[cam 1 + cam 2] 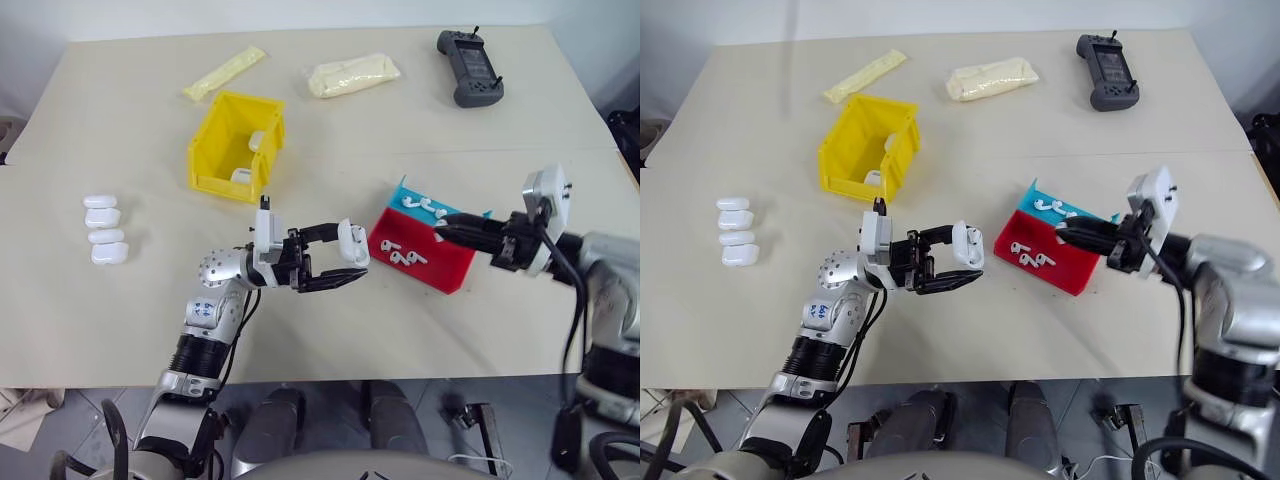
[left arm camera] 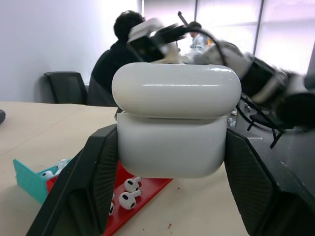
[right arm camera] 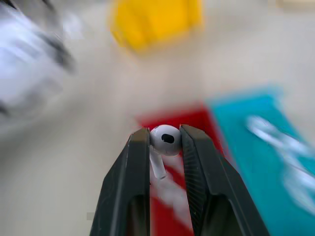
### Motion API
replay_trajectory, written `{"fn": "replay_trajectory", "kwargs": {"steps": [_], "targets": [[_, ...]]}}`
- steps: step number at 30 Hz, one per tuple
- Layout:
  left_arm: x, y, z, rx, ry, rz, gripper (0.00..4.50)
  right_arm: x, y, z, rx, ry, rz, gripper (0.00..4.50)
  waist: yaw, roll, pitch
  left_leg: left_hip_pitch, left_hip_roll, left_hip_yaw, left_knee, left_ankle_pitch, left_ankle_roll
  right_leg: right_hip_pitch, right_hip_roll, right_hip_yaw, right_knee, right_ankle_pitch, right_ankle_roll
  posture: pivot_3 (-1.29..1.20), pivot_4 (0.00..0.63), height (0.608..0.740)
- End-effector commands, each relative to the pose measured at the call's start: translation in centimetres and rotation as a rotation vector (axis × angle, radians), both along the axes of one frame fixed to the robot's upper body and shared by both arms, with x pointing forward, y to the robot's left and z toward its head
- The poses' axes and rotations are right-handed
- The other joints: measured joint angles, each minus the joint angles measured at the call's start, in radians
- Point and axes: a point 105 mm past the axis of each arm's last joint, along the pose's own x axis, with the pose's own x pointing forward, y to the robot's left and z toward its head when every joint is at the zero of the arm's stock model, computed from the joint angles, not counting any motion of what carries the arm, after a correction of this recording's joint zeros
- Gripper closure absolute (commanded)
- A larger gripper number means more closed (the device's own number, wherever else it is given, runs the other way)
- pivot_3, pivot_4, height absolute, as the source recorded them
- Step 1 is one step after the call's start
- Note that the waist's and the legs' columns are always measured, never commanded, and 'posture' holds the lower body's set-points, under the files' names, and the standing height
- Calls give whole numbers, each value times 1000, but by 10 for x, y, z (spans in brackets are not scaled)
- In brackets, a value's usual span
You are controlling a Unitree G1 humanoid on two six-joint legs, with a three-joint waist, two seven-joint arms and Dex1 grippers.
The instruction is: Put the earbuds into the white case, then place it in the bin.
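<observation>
My left claw (image 1: pixel 345 262) clamps the white case (image 1: pixel 352 242) by its flat sides above the desk (image 1: pixel 120 310); my right claw (image 3: pixel 165 140) pinches a slippery, featherlight earbud (image 3: pixel 165 139) by its bulb.

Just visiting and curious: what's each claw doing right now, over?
Left gripper shut on white case, lid up. Right gripper shut on earbud, above the tray. Nothing between them.
</observation>
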Motion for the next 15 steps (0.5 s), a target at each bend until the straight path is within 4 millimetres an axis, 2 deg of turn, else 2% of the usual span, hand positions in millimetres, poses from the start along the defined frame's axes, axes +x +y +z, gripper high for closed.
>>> {"fn": "replay_trajectory", "kwargs": {"steps": [1,4,7,15], "targets": [[1,-2,12,-28,-17,-20,1694,-19,26,33,204,-169,40,3962,0,0,0,0,0,0,0,0,0,0,0,0,0,0,0,0,150,740],[2,-6,16,-27,-18,-32,1694,-34,52,42,328,-200,112,3962,-2,0,0,0,0,-1,0,0,0,0,1,0,0,0,0,0,150,740],[2,-5,20,-28,-19,-36,1694,-41,63,46,375,-196,136,3962,-1,0,0,0,0,-1,0,0,0,0,0,0,0,0,0,0,150,740],[2,-4,23,-36,-11,-32,1694,-46,73,38,401,-148,154,3962,-2,0,0,1,0,-2,0,0,0,1,1,-1,0,0,-1,0,150,740]]}}
